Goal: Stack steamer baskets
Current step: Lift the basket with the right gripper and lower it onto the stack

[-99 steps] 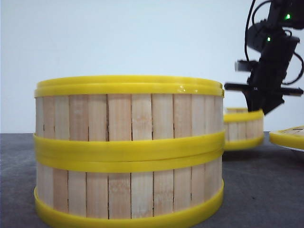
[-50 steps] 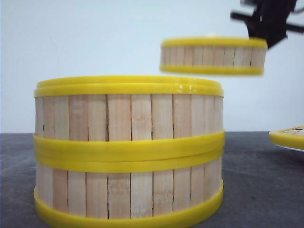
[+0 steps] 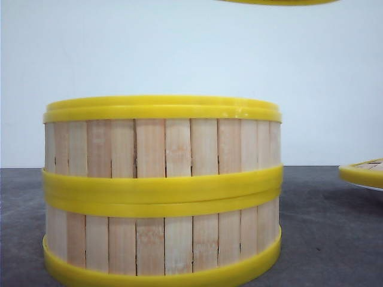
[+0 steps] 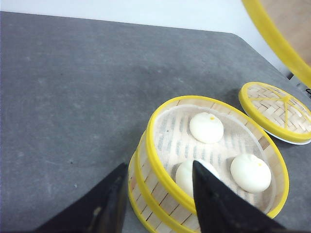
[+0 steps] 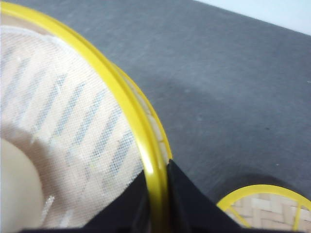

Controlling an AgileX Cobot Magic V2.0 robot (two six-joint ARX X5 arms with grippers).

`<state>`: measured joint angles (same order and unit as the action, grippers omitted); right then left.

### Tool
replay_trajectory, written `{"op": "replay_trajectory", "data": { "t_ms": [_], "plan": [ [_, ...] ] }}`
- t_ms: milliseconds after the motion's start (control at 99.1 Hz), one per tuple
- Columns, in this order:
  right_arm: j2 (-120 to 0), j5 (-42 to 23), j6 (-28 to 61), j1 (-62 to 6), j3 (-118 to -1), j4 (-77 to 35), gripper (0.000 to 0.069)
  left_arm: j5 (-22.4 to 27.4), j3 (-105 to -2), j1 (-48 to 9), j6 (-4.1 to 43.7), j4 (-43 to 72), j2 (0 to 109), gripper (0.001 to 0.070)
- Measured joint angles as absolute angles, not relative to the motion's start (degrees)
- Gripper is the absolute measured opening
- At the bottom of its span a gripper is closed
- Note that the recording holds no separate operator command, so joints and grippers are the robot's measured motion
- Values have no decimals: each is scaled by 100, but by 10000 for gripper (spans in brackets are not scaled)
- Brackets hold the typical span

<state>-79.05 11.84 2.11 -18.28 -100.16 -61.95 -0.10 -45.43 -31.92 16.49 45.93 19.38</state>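
Observation:
Two steamer baskets (image 3: pixel 161 191) stand stacked close in the front view, and the top one (image 4: pixel 214 160) holds three white buns. My left gripper (image 4: pixel 158 196) is open, one finger outside that basket's wall and the other over its inside. My right gripper (image 5: pixel 158 196) is shut on the yellow rim of the third steamer basket (image 5: pixel 73 121), which has a white mesh lining and hangs in the air. Only its bottom rim (image 3: pixel 281 2) shows at the top of the front view, and its edge (image 4: pixel 282 36) crosses a corner of the left wrist view.
A flat woven lid (image 4: pixel 277 111) with a yellow rim lies on a white plate just beside the stack, at the right edge (image 3: pixel 364 173) of the front view. It also lies below the lifted basket (image 5: pixel 267 208). The table (image 4: pixel 73 87) is dark grey.
My right gripper has lifted the third basket off the table at the back right, up and to the left, until it almost leaves the top of the front view. The stack has not moved.

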Motion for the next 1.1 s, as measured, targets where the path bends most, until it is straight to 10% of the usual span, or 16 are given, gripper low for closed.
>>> {"op": "replay_trajectory", "data": {
  "t_ms": [1100],
  "plan": [
    [-8311,928,-167,-3505,-8082,-4683,28,-10,-4543,-3192,1459,4587,1938,237]
  ]
}}
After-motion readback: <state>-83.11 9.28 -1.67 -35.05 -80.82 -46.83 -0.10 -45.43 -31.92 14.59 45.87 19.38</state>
